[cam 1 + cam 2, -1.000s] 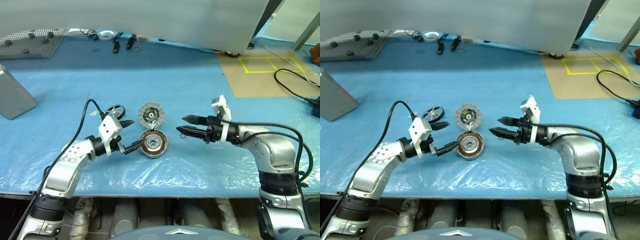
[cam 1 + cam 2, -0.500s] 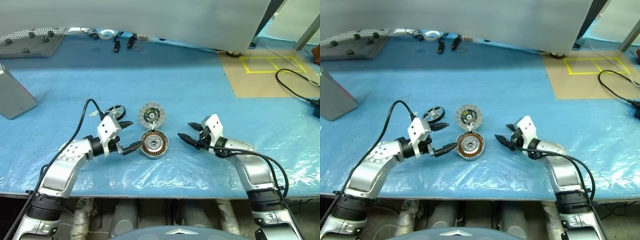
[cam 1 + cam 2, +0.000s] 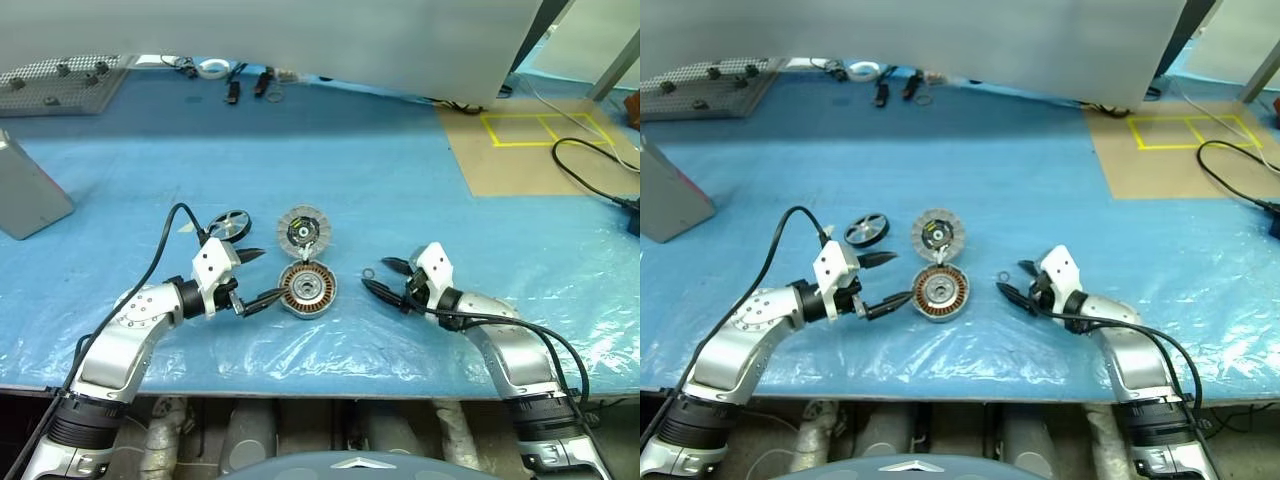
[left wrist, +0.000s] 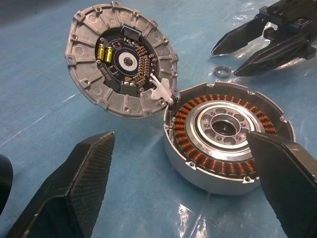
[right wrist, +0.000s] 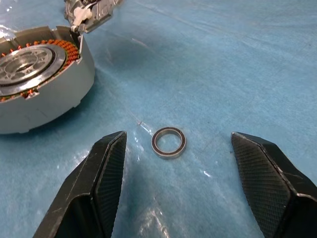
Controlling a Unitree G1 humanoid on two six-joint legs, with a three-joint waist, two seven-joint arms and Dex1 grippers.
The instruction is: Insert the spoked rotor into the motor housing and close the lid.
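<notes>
The motor housing (image 3: 307,288) lies open-topped on the worktop (image 3: 400,180), with a left fingertip above the left edge of its windings. At its 12 o'clock the lid (image 3: 303,230) stands tilted up, joined at the rim, blocking that side. At 9 o'clock the left pincer (image 3: 253,277) stands spread, one finger over the housing wall. At 3 o'clock a small ring (image 5: 168,142) lies between the spread fingers of the right pincer (image 3: 384,277). The spoked rotor (image 3: 230,223) sits at 10 o'clock, just behind the left pincer. Bare blue sheet lies at 6 o'clock.
</notes>
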